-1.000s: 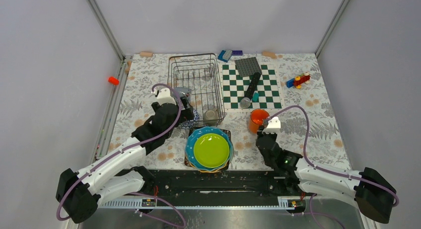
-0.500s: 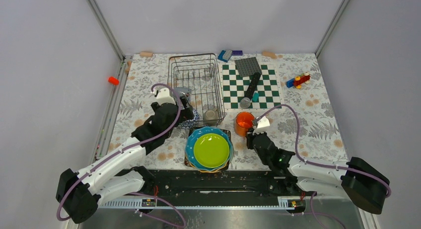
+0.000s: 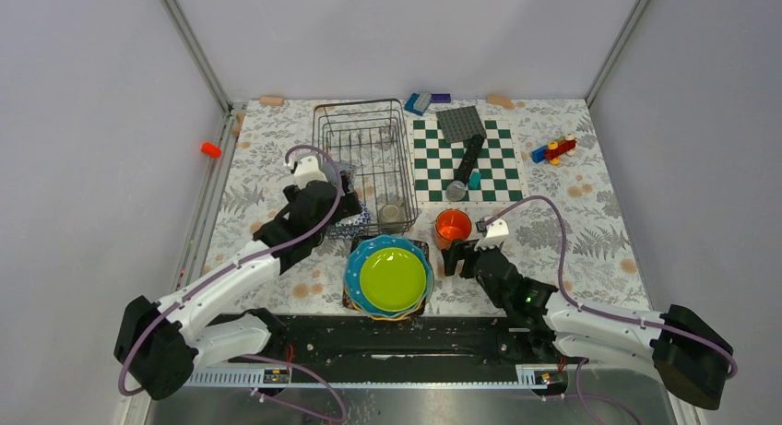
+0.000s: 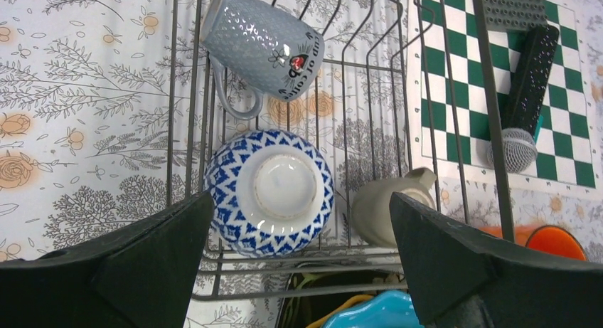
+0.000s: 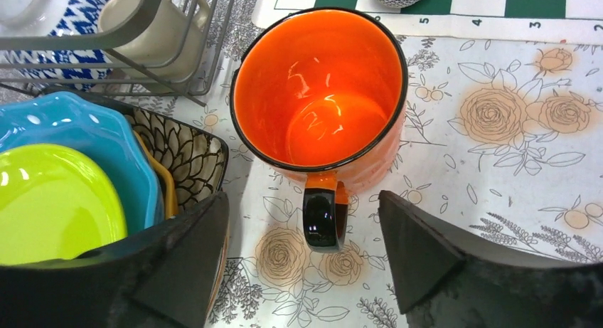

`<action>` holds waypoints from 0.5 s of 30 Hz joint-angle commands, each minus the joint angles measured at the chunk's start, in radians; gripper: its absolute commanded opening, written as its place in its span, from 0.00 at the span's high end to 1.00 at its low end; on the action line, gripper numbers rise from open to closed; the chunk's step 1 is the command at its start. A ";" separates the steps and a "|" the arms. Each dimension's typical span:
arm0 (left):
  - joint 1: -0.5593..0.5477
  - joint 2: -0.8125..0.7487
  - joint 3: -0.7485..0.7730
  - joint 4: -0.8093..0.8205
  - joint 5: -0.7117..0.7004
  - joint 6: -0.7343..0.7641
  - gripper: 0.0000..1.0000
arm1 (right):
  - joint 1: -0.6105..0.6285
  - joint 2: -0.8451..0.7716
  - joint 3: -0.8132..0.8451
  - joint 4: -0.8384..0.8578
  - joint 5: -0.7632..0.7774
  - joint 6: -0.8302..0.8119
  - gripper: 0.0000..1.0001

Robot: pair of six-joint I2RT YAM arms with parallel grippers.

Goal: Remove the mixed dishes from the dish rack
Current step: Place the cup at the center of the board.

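While right gripper sits spread just in front of the orange mug, seemingly not touching, left gripper gapes over blue-patterned bowl in dish rack.

The dish rack wires fence the patterned bowl (grey mug just behind), open from above.
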 commanded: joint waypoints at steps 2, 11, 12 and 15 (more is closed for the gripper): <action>0.054 0.099 0.130 -0.001 -0.002 -0.046 0.01 | -0.001 -0.113 0.001 -0.101 0.037 0.089 0.01; 0.184 0.298 0.249 0.027 0.031 -0.333 0.01 | 0.000 -0.401 -0.049 -0.221 0.110 0.143 0.00; 0.191 0.314 0.251 0.039 0.031 -0.366 0.01 | 0.000 -0.419 -0.047 -0.240 0.116 0.145 0.01; 0.207 0.356 0.250 0.072 0.015 -0.464 0.01 | 0.000 -0.455 -0.043 -0.278 0.130 0.152 0.00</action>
